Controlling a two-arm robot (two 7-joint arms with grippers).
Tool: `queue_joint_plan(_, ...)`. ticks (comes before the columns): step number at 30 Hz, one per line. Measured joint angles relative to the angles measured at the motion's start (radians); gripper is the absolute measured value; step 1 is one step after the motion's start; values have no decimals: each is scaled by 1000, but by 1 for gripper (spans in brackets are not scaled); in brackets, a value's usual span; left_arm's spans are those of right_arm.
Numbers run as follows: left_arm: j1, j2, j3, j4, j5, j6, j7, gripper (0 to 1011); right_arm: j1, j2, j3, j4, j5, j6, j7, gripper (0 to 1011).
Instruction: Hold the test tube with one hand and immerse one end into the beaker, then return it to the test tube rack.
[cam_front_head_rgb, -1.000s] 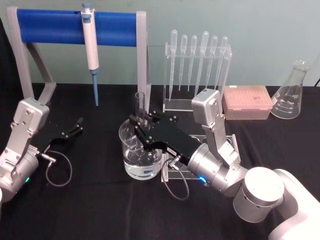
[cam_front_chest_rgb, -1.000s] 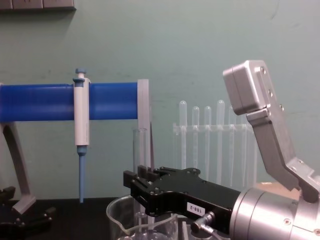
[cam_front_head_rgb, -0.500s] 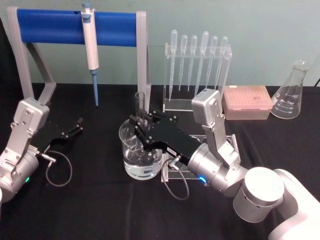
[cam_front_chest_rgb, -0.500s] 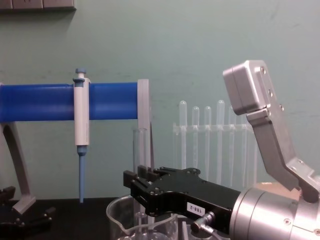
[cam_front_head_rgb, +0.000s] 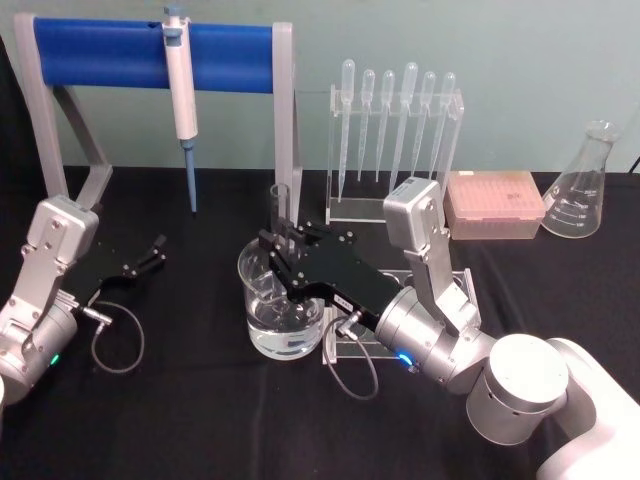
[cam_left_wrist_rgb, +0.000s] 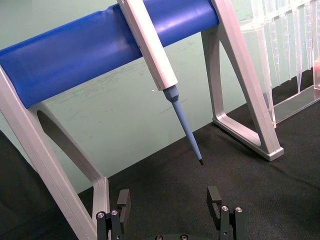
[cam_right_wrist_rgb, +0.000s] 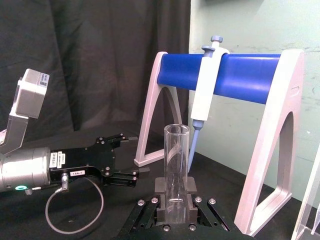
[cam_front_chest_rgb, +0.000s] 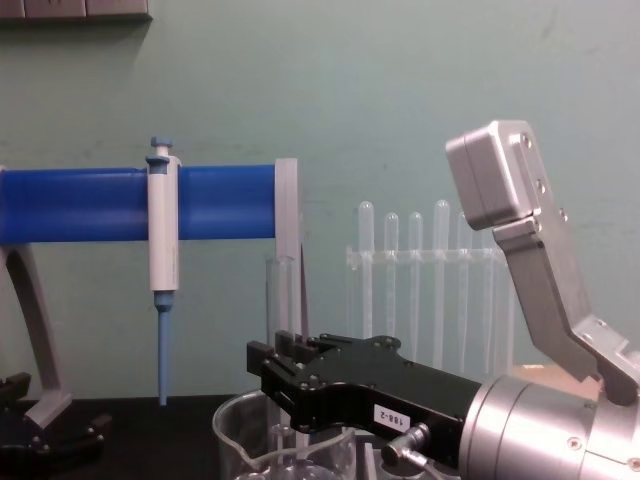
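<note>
One-handed, the right gripper (cam_front_head_rgb: 283, 249) had its jaws clamped on the upright test tube (cam_front_head_rgb: 279, 205), dipped in the beaker (cam_front_head_rgb: 262, 330); a straight lift looked next. Nearby the left gripper (cam_front_head_rgb: 152, 252) lay parked, jaws apart.

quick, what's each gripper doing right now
Left gripper: open, empty, parked at left.
Right gripper: shut on the test tube, lower end in the beaker.

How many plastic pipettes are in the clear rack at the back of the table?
6. The pipettes hang side by side in one row in the clear rack, behind the right gripper, left of the pink box. None seems hidden.
</note>
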Motion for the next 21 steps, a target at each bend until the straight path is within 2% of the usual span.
queue_joint_plan(21,0,0,0,0,0,0,0,1000,0,0,0,0,0,0,0,228)
